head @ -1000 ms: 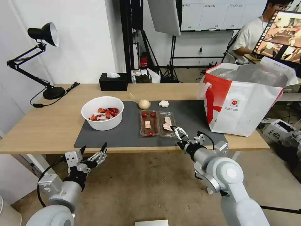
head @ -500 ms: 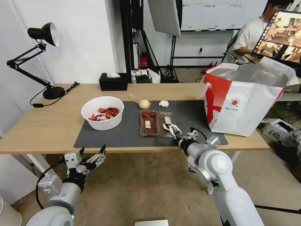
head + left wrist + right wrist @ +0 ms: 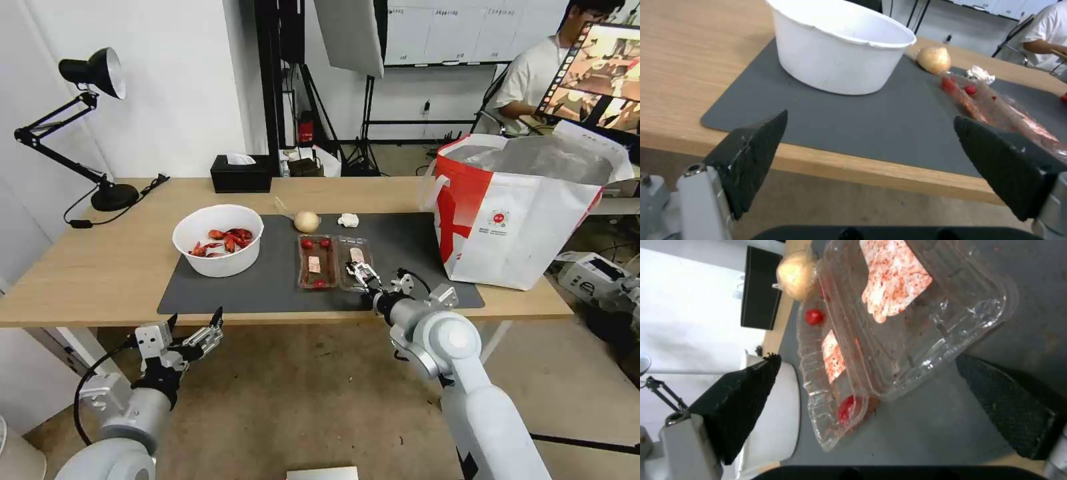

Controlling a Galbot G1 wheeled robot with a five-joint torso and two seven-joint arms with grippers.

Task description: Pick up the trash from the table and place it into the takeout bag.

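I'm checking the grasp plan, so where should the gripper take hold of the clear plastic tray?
Probably the near rim of the clear plastic tray, approached from the table's front edge: it lies open and flat, and the open right gripper is at that thin edge.

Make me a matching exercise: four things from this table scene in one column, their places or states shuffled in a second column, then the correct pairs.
Things:
1. white bowl
2. clear plastic tray
3. takeout bag
4. left gripper

Places or states:
A. stands open at the table's right end
B. open, below the table's front edge
C. on the mat's left part, holding red shells
D. lying open, with the open right gripper at its near corner

Pairs: 1-C, 2-D, 3-A, 4-B
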